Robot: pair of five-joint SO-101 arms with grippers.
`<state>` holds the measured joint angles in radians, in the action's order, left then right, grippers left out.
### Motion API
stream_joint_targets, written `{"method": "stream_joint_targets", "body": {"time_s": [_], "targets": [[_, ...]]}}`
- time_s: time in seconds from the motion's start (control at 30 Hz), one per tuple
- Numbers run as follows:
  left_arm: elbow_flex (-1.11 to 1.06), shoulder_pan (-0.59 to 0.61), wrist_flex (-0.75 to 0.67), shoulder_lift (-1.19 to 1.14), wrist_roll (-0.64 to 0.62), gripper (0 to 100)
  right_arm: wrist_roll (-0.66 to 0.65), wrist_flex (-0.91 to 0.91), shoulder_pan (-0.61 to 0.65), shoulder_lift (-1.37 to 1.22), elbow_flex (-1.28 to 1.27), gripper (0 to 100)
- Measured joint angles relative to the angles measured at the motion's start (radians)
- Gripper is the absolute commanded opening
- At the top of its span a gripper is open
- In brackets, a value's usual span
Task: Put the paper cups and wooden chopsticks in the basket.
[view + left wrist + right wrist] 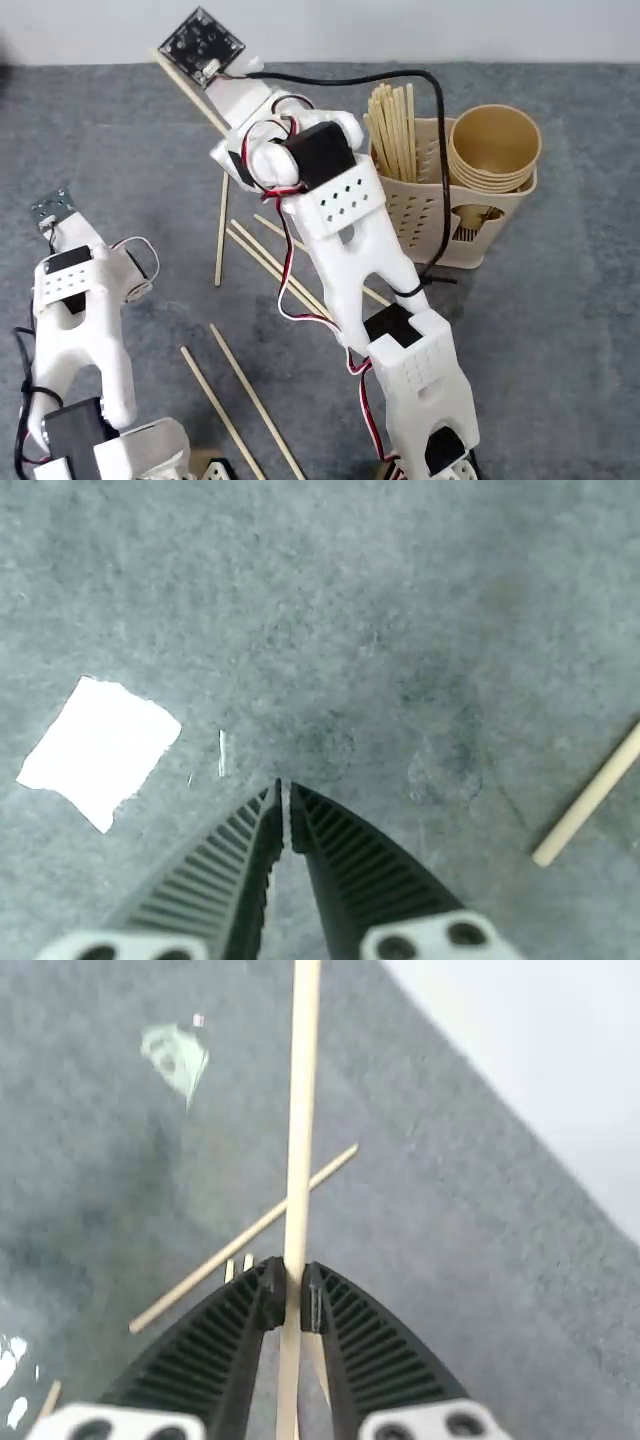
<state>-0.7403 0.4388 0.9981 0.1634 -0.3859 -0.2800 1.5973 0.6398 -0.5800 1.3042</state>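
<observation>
The left arm's fingers (pixel 284 792) are pressed together on nothing, over the grey felt counter (pixel 420 620). One pale wooden chopstick end (pixel 590 802) lies well apart from them at the frame's right edge. In the high view, two loose wooden chopsticks (pixel 255 398) lie at lower centre, with further chopsticks (pixel 220 240) mid-frame. The right arm's fingers (pixel 293 1295) are clamped on a long pale wooden stick (pixel 301 1110) that runs to the frame's top. At upper right, a cream perforated plastic basket (pixel 415 215) holds a chopstick bundle (pixel 392 125) and stacked tan paper cups (pixel 495 150).
</observation>
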Motion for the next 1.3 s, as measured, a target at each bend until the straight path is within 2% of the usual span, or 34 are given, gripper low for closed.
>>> {"method": "stream_joint_targets", "body": {"time_s": [0.33,0.67,0.77,0.97,1.1,1.3], "targets": [[0.000,0.000,0.000,0.000,0.000,1,0.051,0.002,0.002,0.008,0.318,0.8],[0.000,0.000,0.000,0.000,0.000,1,0.080,0.152,-0.029,0.278,0.347,0.8],[0.000,0.000,0.000,0.000,0.000,1,0.080,0.153,-0.098,0.354,0.347,0.8],[-0.005,0.000,-0.002,0.000,0.000,1,0.084,0.153,-0.330,0.394,0.347,0.8],[-0.015,0.000,-0.017,0.000,0.000,1,0.084,0.153,-0.420,0.450,0.253,0.8],[-0.015,0.000,-0.017,0.000,0.000,1,0.087,0.152,-0.434,0.700,-0.149,0.8]]}}
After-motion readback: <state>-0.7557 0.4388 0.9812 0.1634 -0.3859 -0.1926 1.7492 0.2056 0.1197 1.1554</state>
